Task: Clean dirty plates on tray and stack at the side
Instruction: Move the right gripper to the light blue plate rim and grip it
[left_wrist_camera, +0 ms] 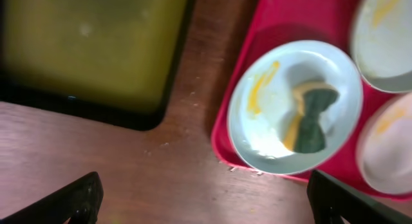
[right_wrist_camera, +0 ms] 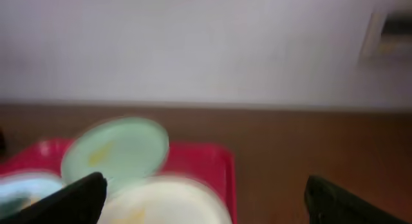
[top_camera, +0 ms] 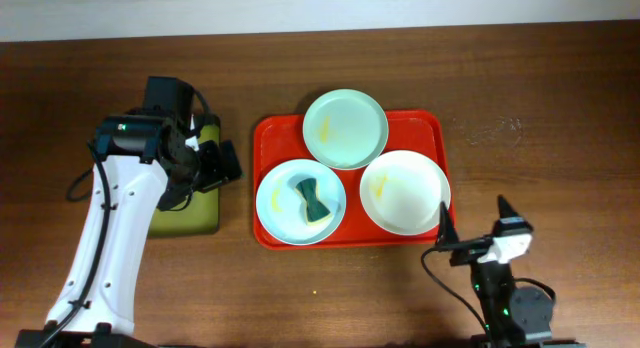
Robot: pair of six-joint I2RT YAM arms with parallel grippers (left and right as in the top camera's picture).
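The red tray (top_camera: pixel 440 128) holds three plates. The mint green plate (top_camera: pixel 345 128) is at the back, with a yellow smear. The pale blue-white plate (top_camera: pixel 280 200) is at the front left, with a yellow smear and a green-yellow sponge (top_camera: pixel 312 198) lying in it. The white plate (top_camera: pixel 405 191) is at the front right. My left gripper (top_camera: pixel 232 166) is open and empty, just left of the tray. In the left wrist view it (left_wrist_camera: pixel 209 208) hangs over bare table, near the blue-white plate (left_wrist_camera: pixel 270 130). My right gripper (top_camera: pixel 473 223) is open and empty at the tray's front right corner, facing the back wall.
A smaller olive-green tray with a black rim (top_camera: pixel 185 203) lies left of the red tray, partly under my left arm. It also shows in the left wrist view (left_wrist_camera: pixel 90 44). Brown table surrounds both trays. A pale wall stands behind the table.
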